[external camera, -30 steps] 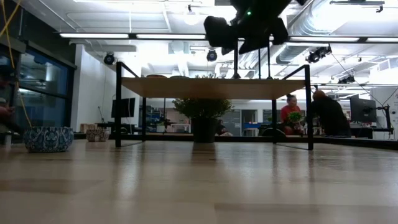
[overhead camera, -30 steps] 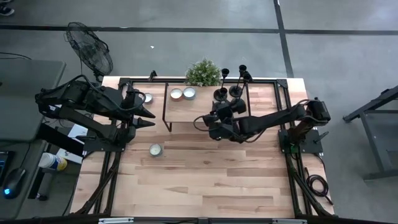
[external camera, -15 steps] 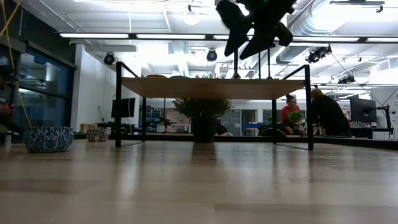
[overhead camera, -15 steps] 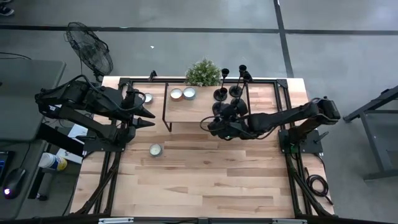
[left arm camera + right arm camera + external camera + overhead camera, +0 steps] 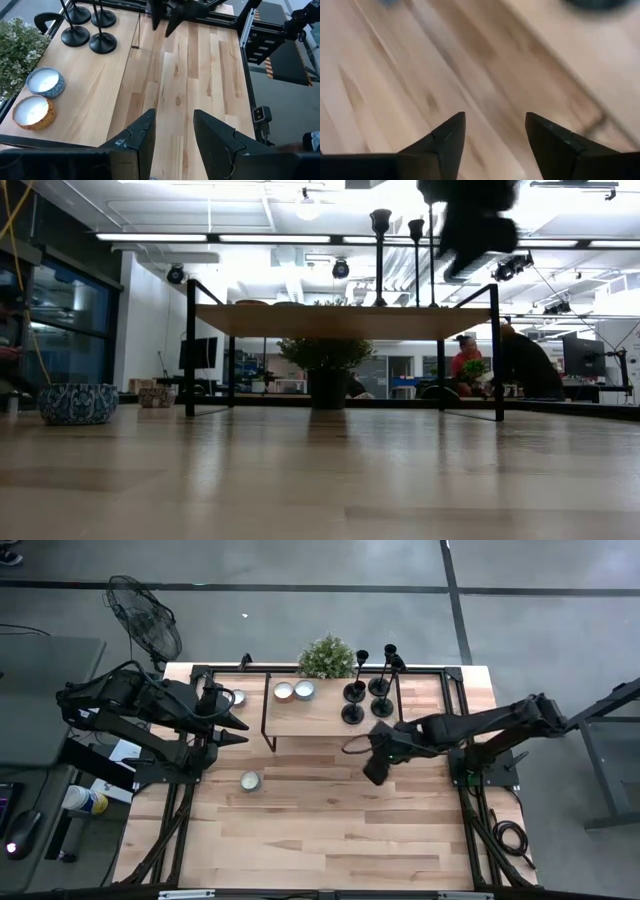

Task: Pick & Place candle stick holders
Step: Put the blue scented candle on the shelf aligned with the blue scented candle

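Since the right gripper was still hovering right over the shelf a second ago, the big change is that it's backed off. It now hangs over bare table just right of centre, off the shelf's front edge, jaws wide apart with nothing between them (the right wrist view shows only wood past the fingers).

All four candle stick holders are standing upright in a tight cluster on the right end of the shelf, roughly 1 o'clock on the table. Two are at the back and two in front, bases close but I can't tell if they touch. From table height you can see their stems and cups poking up above the shelf top.

My read: the last holder just got set down and let go, so the placing looks basically done, unless there's another step I can't see.

The left gripper is parked at about 10 o'clock near the table's left edge, jaws partly open, holding nothing.

Other stuff: two candle tins on the shelf's back, two tins on the table at about 9 and 10 o'clock, and a plant at 12.

Brands or writing? Nothing readable anywhere.
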Tool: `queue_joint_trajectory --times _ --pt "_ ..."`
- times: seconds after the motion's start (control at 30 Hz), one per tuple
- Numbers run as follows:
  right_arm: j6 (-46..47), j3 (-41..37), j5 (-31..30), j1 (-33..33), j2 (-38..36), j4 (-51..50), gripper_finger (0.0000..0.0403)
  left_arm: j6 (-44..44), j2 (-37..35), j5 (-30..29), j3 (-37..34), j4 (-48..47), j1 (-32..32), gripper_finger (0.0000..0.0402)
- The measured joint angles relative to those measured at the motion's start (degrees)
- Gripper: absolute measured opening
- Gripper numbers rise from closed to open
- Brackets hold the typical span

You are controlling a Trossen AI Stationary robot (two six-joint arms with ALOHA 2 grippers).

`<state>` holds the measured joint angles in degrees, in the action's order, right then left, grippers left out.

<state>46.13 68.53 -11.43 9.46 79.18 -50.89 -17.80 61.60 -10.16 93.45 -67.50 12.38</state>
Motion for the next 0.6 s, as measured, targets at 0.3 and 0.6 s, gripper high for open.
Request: queue_joint_trajectory --times 0.3,0.6 --pt "-2.84 0.0 -4.15 8.49 -4.3 -8.44 0.0142 0.0 0.0 -1.12 0.0 0.04 0.0 0.0131" --pt "-0.3 -0.11 -15.32 15.99 -8.99 -11.32 0.0107 -0.89 0.02 -1.4 0.0 0.04 0.0 0.0131"
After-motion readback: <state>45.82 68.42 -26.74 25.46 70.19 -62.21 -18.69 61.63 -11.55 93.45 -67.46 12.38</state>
